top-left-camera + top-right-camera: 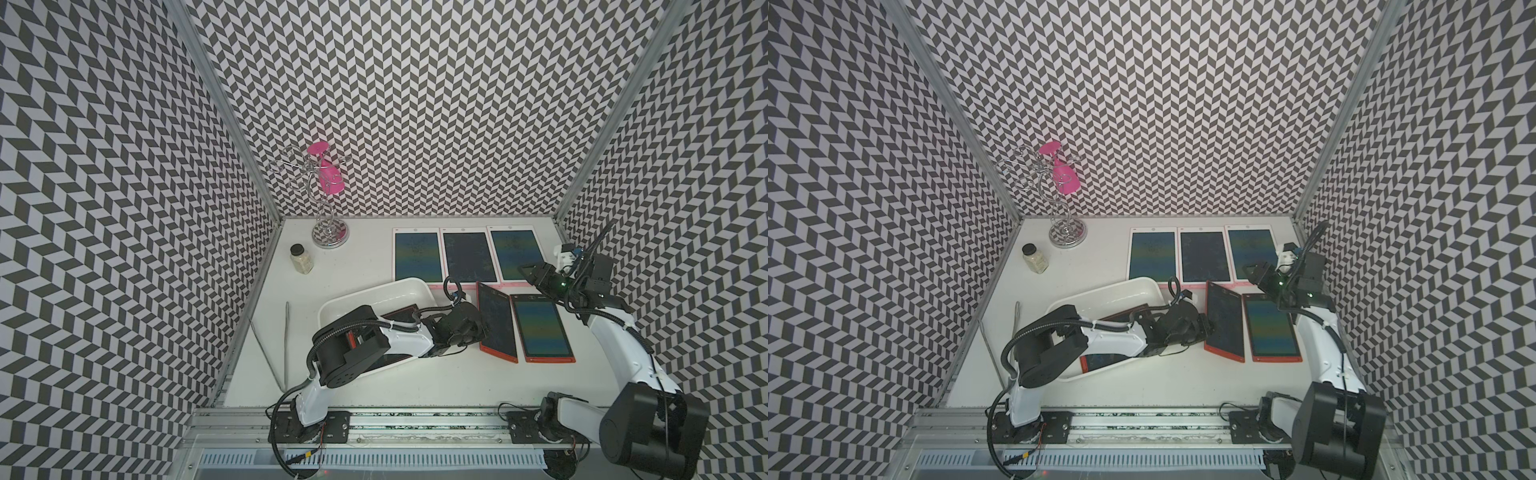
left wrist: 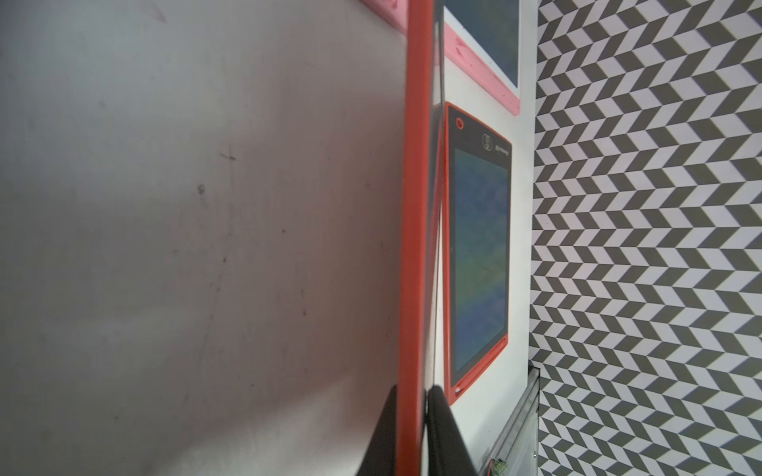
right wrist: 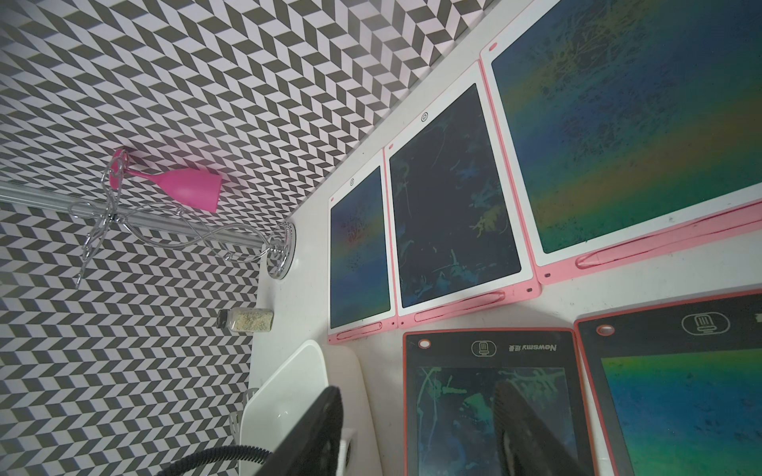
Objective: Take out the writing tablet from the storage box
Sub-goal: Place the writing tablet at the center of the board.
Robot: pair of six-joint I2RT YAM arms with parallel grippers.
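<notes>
The white storage box (image 1: 405,286) lies mid-table, partly under my left arm; a red-framed tablet (image 1: 1096,360) lies inside it. My left gripper (image 1: 482,329) is to the right of the box, shut on the long edge of a red writing tablet (image 1: 496,322). In the left wrist view its fingers (image 2: 443,428) sit on either side of that red edge (image 2: 416,206). The held tablet is tilted, its gripped side raised. My right gripper (image 1: 530,272) hangs open above the back right of the table, with nothing between its fingers (image 3: 325,416).
A second red tablet (image 1: 540,328) lies flat just right of the held one. Three pink-and-white tablets (image 1: 469,257) line the back edge. At the back left are a chrome stand (image 1: 330,235) with a pink glass (image 1: 328,174) and a small jar (image 1: 301,257). Metal tongs (image 1: 286,345) lie left of the box.
</notes>
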